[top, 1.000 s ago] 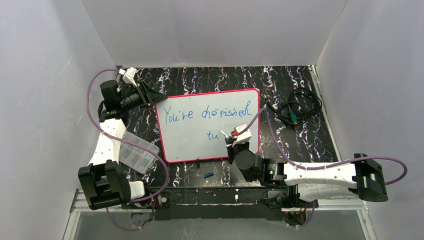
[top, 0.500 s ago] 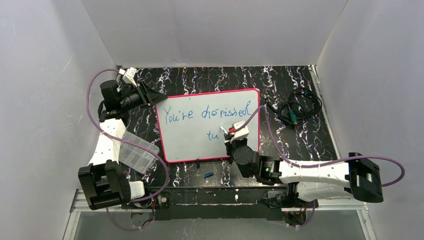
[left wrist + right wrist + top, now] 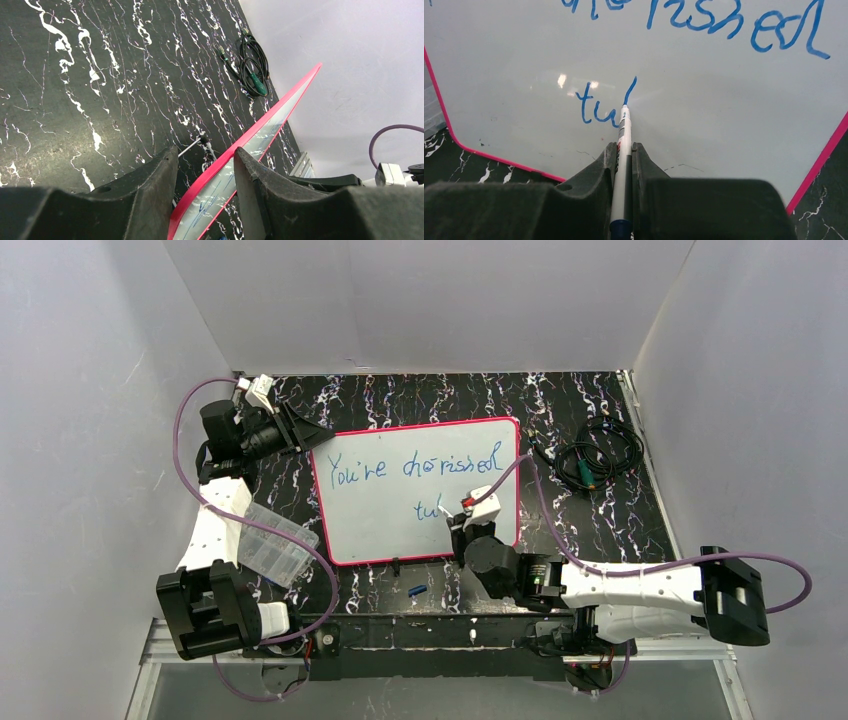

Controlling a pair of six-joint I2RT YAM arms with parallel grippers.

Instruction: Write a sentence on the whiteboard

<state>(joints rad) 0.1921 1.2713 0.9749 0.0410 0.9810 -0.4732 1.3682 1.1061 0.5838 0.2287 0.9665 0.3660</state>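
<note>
The table point(image 3: 400, 400) is black with white marble-like veins; pale grey walls point(image 3: 420, 300) close it in on three sides. The whiteboard point(image 3: 400, 530) is held tilted near the middle of the table, its pink-red frame slightly askew to the table's edges. The sentence point(image 3: 415, 468) runs in blue cursive: "You're cherished" on the upper line; below it "tu" and one rising stroke.

The left gripper point(image 3: 205, 160) has the board's far-left corner between its fingers, both pads against the frame (seen edge-on in the left wrist view). The right gripper point(image 3: 624, 150) is clamped narrowly on a marker point(image 3: 624, 135); the tip touches the board at the foot of that rising stroke, just right of the "u".

A coil of black cable point(image 3: 590, 460) with a green plug lies on the table to the right of the board, apart from it; a clear plastic box point(image 3: 275, 545) sits by the board's near-left corner; a small blue cap point(image 3: 417, 590) lies just in front of the near edge.
</note>
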